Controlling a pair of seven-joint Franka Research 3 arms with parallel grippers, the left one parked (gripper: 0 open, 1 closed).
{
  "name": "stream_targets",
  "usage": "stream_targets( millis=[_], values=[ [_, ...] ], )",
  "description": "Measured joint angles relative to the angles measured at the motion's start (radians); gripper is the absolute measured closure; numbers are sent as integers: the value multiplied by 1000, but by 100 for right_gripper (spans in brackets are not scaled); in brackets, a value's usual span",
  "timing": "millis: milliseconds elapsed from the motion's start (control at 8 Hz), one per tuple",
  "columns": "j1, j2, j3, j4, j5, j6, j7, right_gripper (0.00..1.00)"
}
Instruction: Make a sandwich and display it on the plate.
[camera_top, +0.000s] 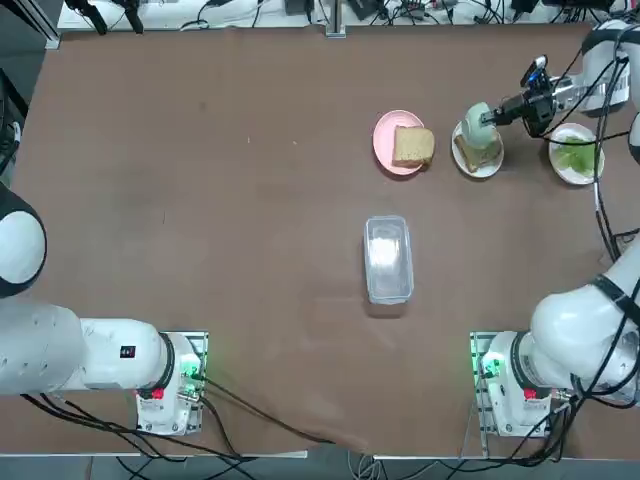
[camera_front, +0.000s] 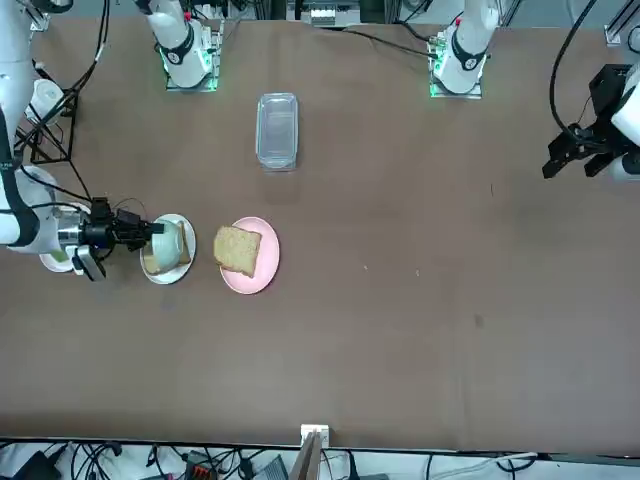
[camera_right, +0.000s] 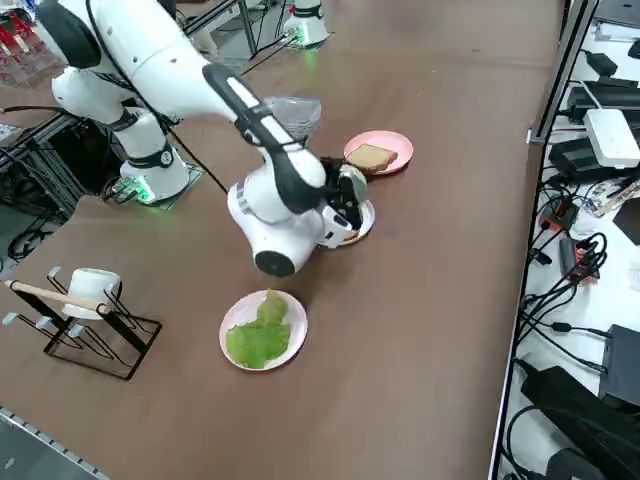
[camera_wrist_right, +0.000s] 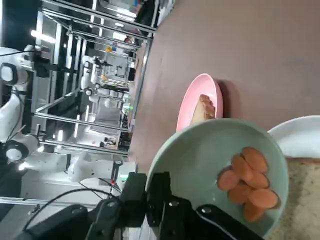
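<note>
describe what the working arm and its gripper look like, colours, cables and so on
The right arm has glossy white rounded shells with dark grey bands at the joints. Its base sits on a metal plate and glows green, with a red mark. Black cables trail along the forearm and from the base. The right gripper is black, with a small blue spot on the black wrist block behind it.

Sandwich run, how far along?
Done: one bread slice lies on the white plate. In hand: right pincer, shut on the pale-green cup, tips sausage slices over it. Left: lettuce and the second slice on the pink plate.
</note>
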Motion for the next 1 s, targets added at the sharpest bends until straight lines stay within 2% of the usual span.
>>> stream_targets(
  millis=[500,1000],
  values=[
    [-49,7,0,1,8,-33,-56,96],
    [-61,68,0,1,59,-62,-144,96]
  ],
)
